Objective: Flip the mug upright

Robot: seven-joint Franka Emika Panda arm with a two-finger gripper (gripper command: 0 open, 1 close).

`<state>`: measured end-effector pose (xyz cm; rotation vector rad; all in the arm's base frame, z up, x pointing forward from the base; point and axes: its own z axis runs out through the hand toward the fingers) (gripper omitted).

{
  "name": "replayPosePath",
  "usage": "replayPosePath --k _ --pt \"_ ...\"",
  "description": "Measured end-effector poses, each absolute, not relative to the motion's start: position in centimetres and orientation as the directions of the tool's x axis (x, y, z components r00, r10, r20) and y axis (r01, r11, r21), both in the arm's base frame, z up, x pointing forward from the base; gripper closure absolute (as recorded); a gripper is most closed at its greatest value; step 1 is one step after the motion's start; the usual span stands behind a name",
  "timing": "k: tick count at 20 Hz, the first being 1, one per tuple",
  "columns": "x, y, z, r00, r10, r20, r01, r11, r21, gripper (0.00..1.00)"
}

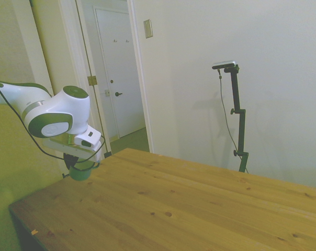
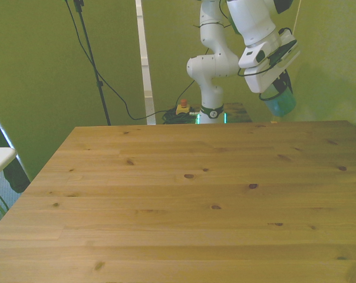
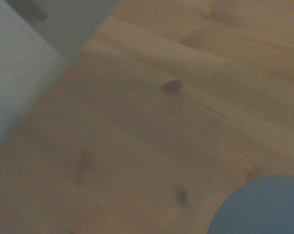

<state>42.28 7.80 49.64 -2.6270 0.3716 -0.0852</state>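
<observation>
My arm [image 2: 216, 62] rises folded at the far edge, its wrist tilted down toward the front view's right. My gripper [image 1: 80, 166] hangs low beneath it, closed around the mug [image 2: 280, 104] and holding it aloft.

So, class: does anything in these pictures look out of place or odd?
Yes. The small teal-green mug is not on the wooden table; it hangs under the white arm's gripper, off the table's far corner in the front view. Nothing looks spilled or damaged.

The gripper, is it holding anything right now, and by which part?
The gripper holds the mug above the table's edge, gripping its upper part; exact hold hidden.
</observation>
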Motion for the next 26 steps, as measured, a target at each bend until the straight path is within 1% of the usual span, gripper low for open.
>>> replayPosePath --k 5,9,13,19,26 --pt "43.0 6.1 48.9 0.931 -0.361 0.059 -0.321 -0.883 -0.343 1.0" --pt "44.1 3.8 46.3 0.91 -0.411 0.049 -0.382 -0.881 -0.28 1.0" --pt "45.1 1.9 43.8 0.896 -0.445 0.005 -0.428 -0.864 -0.265 1.0" --pt "46.1 -0.5 41.1 0.873 -0.486 -0.035 -0.478 -0.84 -0.256 1.0" --pt "47.0 -1.7 39.5 0.869 -0.493 -0.047 -0.487 -0.834 -0.259 1.0"
